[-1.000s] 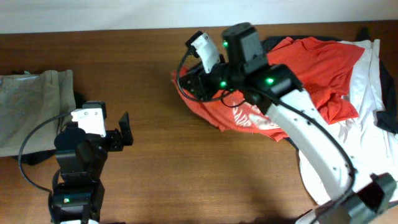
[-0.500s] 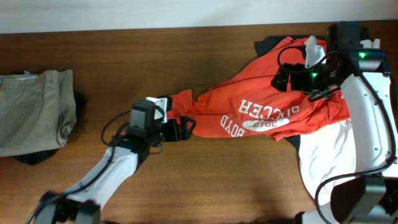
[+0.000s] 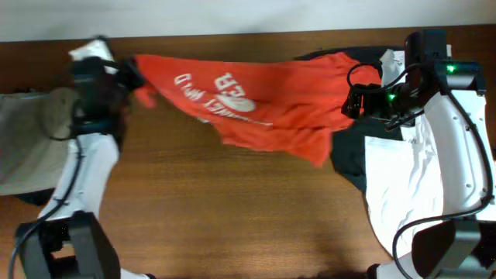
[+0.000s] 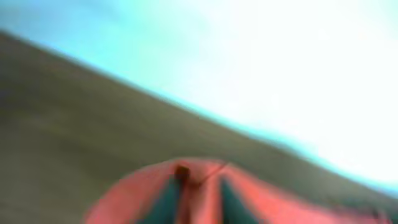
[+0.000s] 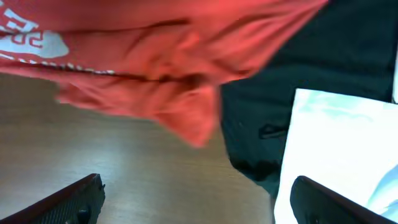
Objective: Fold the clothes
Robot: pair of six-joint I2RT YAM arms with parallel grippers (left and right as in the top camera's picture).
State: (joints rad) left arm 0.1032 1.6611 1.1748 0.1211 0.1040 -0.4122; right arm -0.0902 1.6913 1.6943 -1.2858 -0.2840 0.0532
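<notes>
The red-orange T-shirt (image 3: 256, 108) with white lettering is stretched across the back of the table, from the far left to the right. My left gripper (image 3: 133, 77) is shut on its left end. In the blurred left wrist view, red cloth (image 4: 124, 199) bunches round the left gripper (image 4: 199, 196). My right gripper (image 3: 355, 102) hovers at the shirt's right end, open. In the right wrist view the right gripper (image 5: 198, 186) has table and the edges of the black and white shirts between its fingers, and the T-shirt (image 5: 155, 56) hangs ahead of them. A black shirt (image 3: 349, 159) and a white shirt (image 3: 403, 186) lie under the right arm.
A folded beige garment (image 3: 31, 147) lies at the left edge, under the left arm, with dark cloth below it. The white shirt reaches the table's right front. Bare wooden table (image 3: 232, 217) spans the front middle.
My left gripper closed on the T-shirt's end and swept it left and back across the table, spreading it out. The right gripper opened and moved right and down.
</notes>
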